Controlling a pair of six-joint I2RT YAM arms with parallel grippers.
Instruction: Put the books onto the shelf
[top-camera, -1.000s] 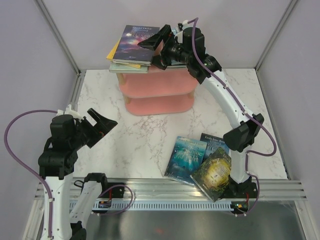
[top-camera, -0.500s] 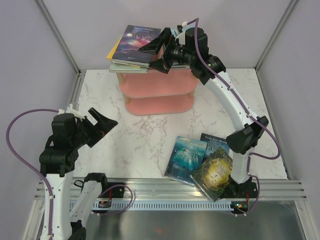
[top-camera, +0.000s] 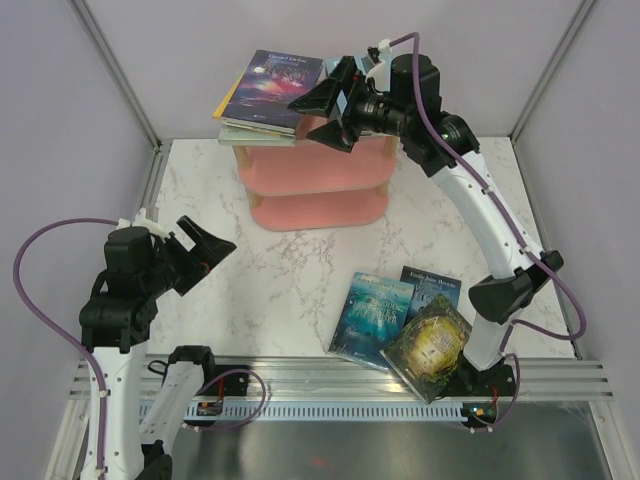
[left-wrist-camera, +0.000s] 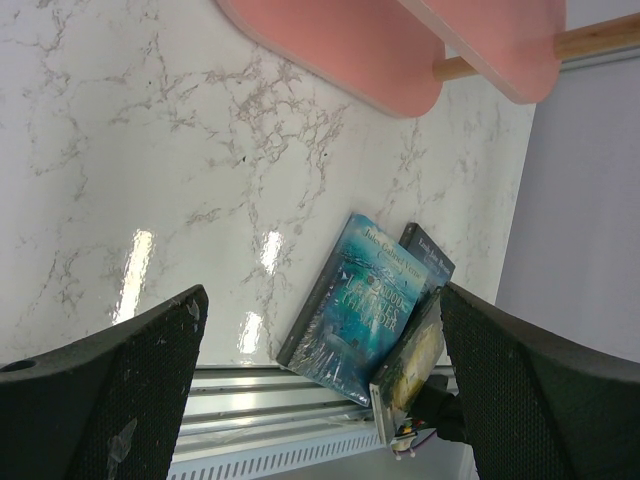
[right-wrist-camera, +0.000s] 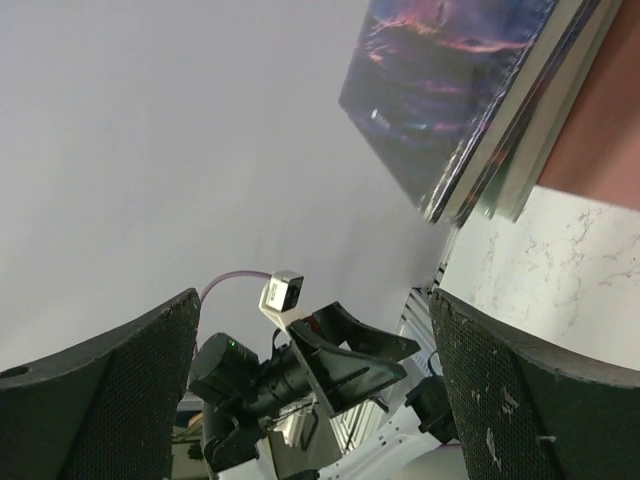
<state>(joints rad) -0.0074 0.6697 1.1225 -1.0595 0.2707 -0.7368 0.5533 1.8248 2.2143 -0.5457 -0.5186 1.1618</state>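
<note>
My left tool (top-camera: 205, 258) and right tool (top-camera: 322, 112) are both wide open and empty, and three thin, probably light, slick-looking books (top-camera: 375, 315) lie near-right on the bench (top-camera: 280, 280), so I'd pinch the top one's raised edge.

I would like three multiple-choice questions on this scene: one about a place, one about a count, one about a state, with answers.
1. The purple galaxy book lies: A. on top of the stack on the shelf; B. under it; C. against the back wall.
2. Books lying on the table: A. one; B. three; C. five.
3. The right fingers are: A. shut on a book; B. shut, empty; C. open, empty.
Answers: 1 A, its cover tops the pile; 2 B, teal, dark blue and green-gold covers; 3 C, spread with nothing between.
</note>
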